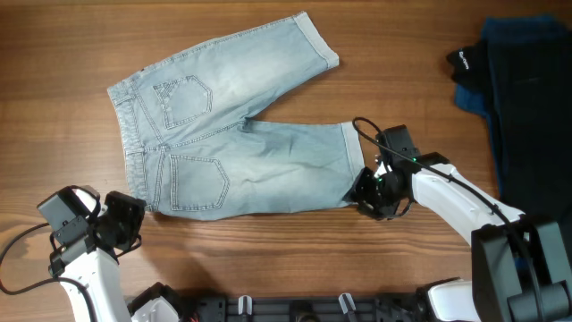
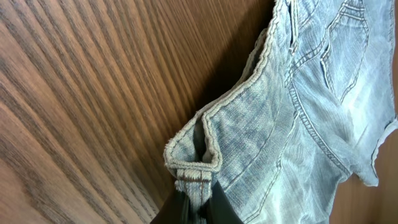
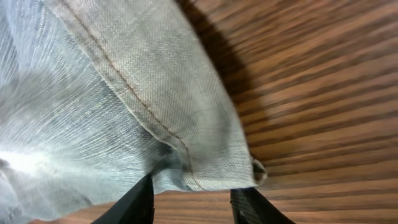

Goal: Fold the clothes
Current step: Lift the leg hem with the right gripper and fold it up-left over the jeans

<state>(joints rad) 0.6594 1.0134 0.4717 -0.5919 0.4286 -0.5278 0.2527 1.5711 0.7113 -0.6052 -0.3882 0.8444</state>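
Observation:
The light blue denim shorts lie flat on the wooden table, back pockets up, waistband at the left, cuffed legs to the right. My left gripper is at the waistband's near corner. In the left wrist view it is shut on the waistband edge of the shorts, which is lifted and bunched. My right gripper is at the near leg's hem corner. In the right wrist view its fingers are open, with the hem of the shorts just ahead of them and bare wood between.
A dark blue cloth and a black garment with a small white logo lie at the table's far right. The right arm's white link stretches to the lower right.

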